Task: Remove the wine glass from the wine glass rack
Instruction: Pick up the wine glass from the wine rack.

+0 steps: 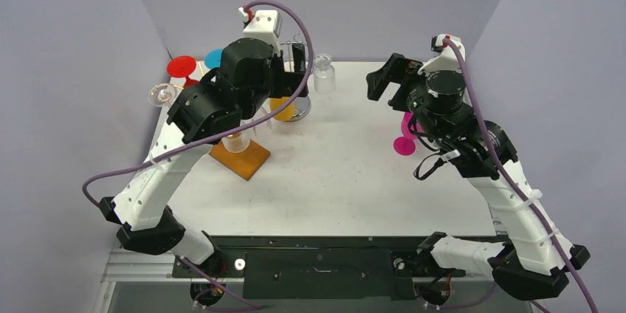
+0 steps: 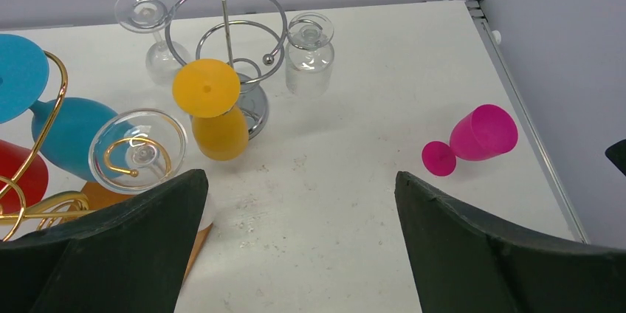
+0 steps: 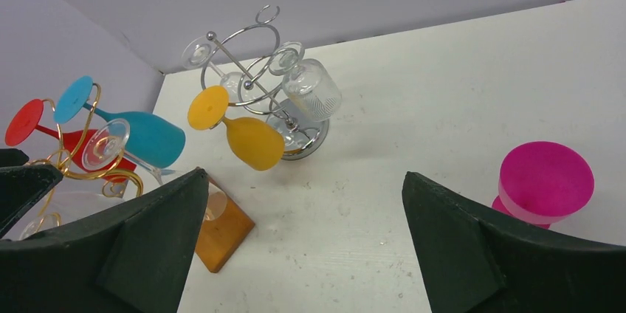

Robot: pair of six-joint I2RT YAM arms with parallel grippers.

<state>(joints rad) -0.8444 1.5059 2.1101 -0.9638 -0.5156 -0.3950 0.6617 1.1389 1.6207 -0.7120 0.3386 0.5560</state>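
- The left end effector [image 2: 299, 180] is standing wide open in the air over the far left part of the white worktop [image 1: 339, 173], and it is holding nothing.
- The right end effector [image 3: 303, 180] is also spread fully open and empty; it is hanging above the far right part of the worktop.
- A silver wire rack [image 2: 256, 106] is standing at the far side, left of the middle, on a round shiny base.
- A yellow glass [image 2: 219, 132] is hanging from this rack by its foot, with the bowl pointing down beside the base.
- Two clear glasses [image 2: 310, 62] [image 2: 151, 32] are hanging on the far side of the same rack.
- A gold wire rack [image 2: 33, 206] on a wooden base [image 1: 243, 158] is standing just to the left, and it is carrying a blue glass [image 2: 70, 136], a red glass [image 2: 18, 180] and another clear glass [image 2: 138, 150].
- A pink glass [image 2: 480, 134] is standing upright on the worktop at the right, well apart from both racks and partly under the right arm in the top view.
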